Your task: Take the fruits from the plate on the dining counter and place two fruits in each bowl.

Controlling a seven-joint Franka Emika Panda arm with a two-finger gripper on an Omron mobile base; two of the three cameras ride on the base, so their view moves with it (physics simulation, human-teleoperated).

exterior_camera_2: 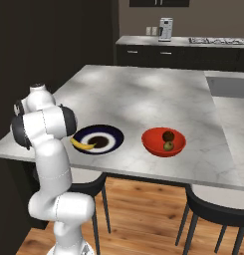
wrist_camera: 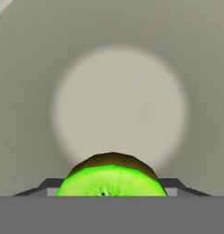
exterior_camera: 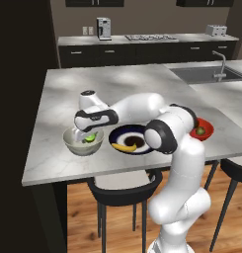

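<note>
Gripper (exterior_camera: 88, 136) part-open, astride green kiwi half (wrist_camera: 111, 182), inside pale bowl (exterior_camera: 73, 143); bowl floor bare below; navy plate (exterior_camera: 142, 129) just beside.

We can see fingertips either side of green fruit (wrist_camera: 111, 182), itself cut by grey band at hand view's bottom. Pale bowl (exterior_camera_2: 24, 113) wholly behind arm in right view. Red bowl's (exterior_camera: 205, 127) fruits too small to ID.

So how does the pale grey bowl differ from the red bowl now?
The deep pale grey bowl sits left of the navy plate, the shallower red bowl right of it. The pale one has the gripper over it with a green fruit; the red one holds two fruits. Both are round.
</note>
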